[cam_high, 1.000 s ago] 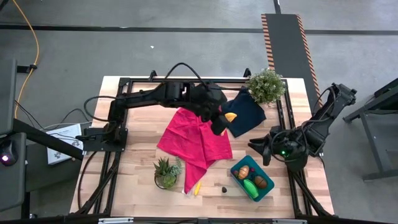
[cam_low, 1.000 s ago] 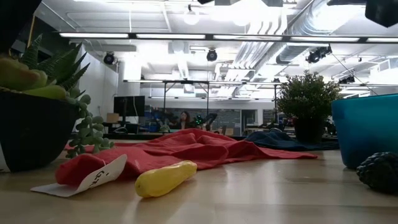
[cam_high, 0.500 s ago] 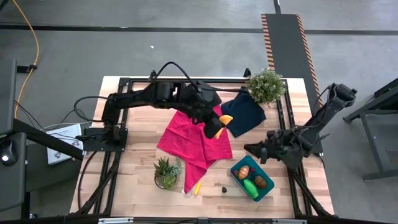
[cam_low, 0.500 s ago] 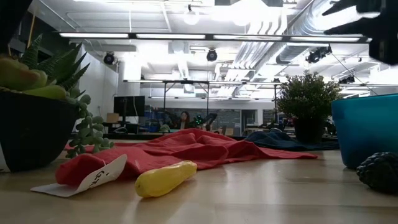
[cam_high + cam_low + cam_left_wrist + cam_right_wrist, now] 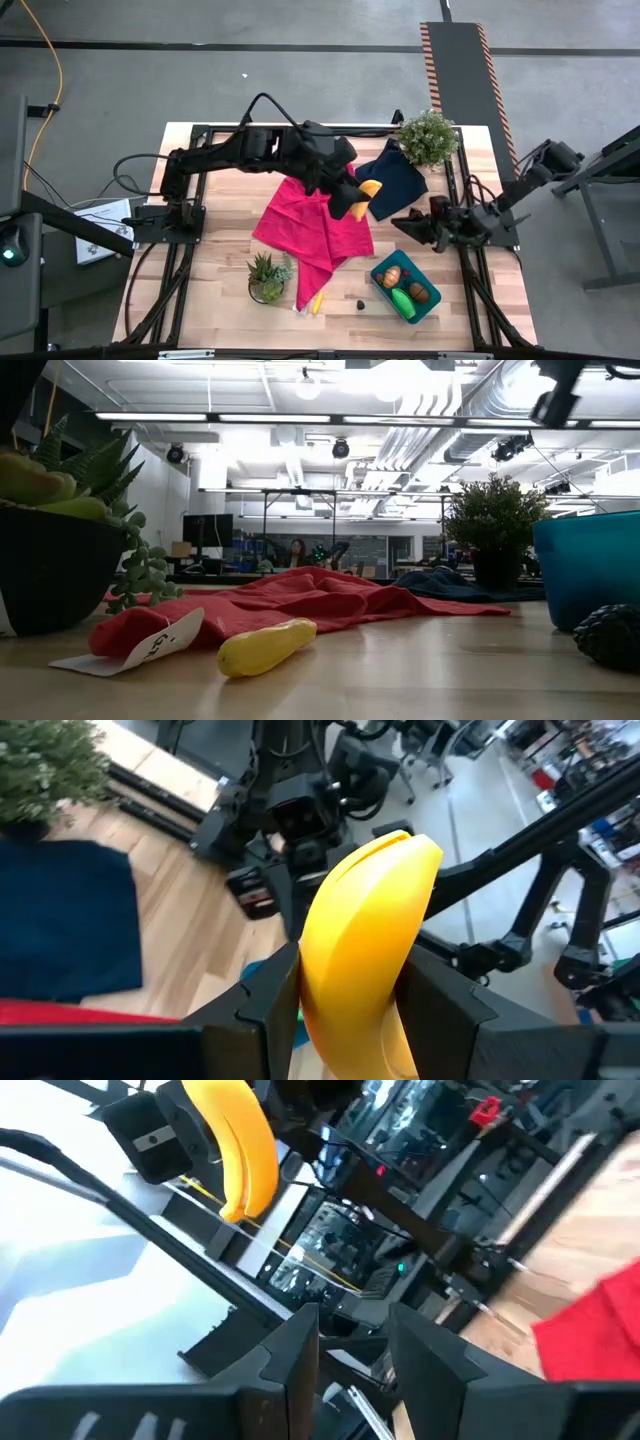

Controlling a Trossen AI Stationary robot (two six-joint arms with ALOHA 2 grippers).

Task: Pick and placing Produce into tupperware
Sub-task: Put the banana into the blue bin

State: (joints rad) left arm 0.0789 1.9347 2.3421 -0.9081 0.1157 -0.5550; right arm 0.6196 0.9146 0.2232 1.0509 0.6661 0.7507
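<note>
Wooden surface (image 5: 220,290) first: near its front right corner sits the teal tub (image 5: 430,306), already loaded with an orange, a green and a brown piece. One banana (image 5: 368,187) is aloft over the red cloth (image 5: 300,225) and navy cloth (image 5: 400,180), clenched in the left end effector (image 5: 352,205). Another banana (image 5: 265,645) lies by the red cloth's front edge. Right end effector (image 5: 412,226) hovers behind the tub, fingers parted, empty. Handover step, seemingly; next, pass to the right end effector, then release over the tub.
</note>
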